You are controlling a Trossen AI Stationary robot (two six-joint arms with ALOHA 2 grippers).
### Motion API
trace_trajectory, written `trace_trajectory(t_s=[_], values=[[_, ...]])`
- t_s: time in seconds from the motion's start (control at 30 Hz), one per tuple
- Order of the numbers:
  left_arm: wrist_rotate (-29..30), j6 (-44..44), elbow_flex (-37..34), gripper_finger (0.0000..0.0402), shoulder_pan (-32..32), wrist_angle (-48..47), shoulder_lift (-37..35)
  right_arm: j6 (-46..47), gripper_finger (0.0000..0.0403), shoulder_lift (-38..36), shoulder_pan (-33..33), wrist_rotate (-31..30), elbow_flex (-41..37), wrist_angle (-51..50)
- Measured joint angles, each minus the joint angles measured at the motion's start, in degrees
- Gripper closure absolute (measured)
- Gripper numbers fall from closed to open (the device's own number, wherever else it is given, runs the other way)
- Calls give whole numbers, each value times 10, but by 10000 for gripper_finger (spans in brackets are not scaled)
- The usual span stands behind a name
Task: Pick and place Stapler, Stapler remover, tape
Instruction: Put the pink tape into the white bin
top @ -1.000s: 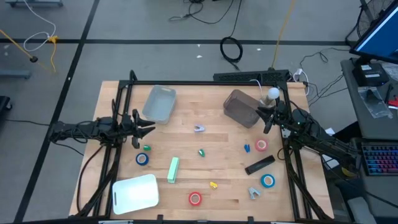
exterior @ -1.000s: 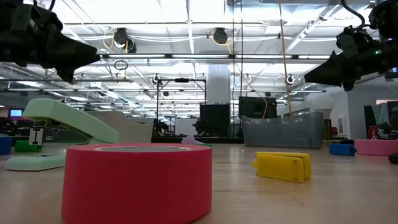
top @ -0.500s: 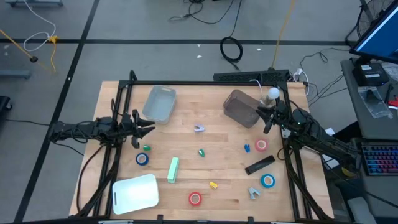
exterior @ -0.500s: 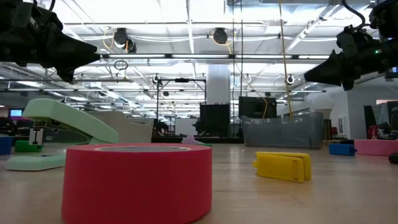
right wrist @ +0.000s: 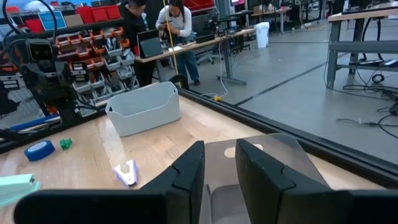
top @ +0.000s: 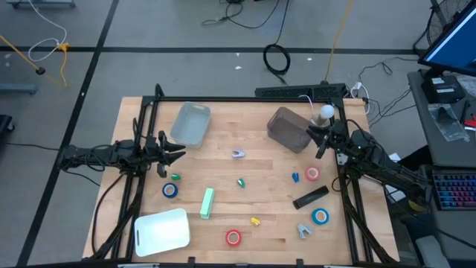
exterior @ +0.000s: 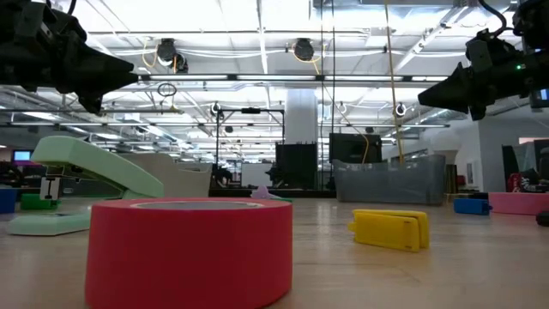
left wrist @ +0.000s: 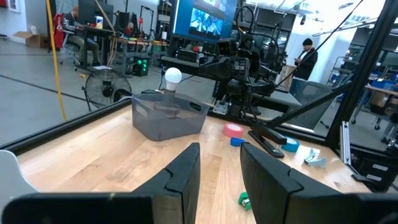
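Observation:
In the high view, the light green stapler [top: 207, 202] lies flat near the table's middle. A black stapler [top: 310, 198] lies on the right. A pale staple remover [top: 238, 154] sits mid-table and a grey one [top: 303, 231] lies near the front. Two blue tape rolls [top: 170, 190] [top: 320, 217] and two red ones [top: 233, 237] [top: 312, 174] lie flat. My left gripper [top: 181, 152] [left wrist: 221, 180] hovers open at the left side. My right gripper [top: 315, 141] [right wrist: 219, 168] hovers open by the dark bin. Both hold nothing.
A light grey-blue bin [top: 190, 123] stands far left and a dark grey bin [top: 288, 129] far right, with a white bulb [top: 326, 112] beside it. A white lid [top: 161, 230] lies front left. Small green [top: 175, 177], blue [top: 295, 176] and yellow [top: 256, 221] pieces are scattered about.
My right gripper has risen a little, as the low view shows. Nothing on the table has moved.

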State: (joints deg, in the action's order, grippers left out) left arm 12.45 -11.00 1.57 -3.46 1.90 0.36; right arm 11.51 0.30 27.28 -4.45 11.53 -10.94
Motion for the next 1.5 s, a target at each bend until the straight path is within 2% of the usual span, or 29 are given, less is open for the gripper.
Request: trace_trajectory(t_s=[0.27,0.43,0.6,0.73,1.0,1.23,1.33,1.5], values=[[0,0,0,282,0,0,0,-3,319,0,0,2,0,4],[-2,-2,0,282,0,0,0,-8,319,1,0,48,3,40],[-2,-3,0,282,0,0,0,-23,319,37,0,60,54,0],[-2,0,0,282,0,0,0,-32,319,102,0,64,125,-89],[0,3,1,282,0,0,0,-20,319,257,-5,149,285,-260],[0,3,1,282,0,-2,0,8,319,374,-37,147,420,-481],[1,3,1,282,0,-3,0,55,319,416,-53,131,446,-561],[1,3,1,282,0,-4,0,126,319,469,-78,133,433,-680]])
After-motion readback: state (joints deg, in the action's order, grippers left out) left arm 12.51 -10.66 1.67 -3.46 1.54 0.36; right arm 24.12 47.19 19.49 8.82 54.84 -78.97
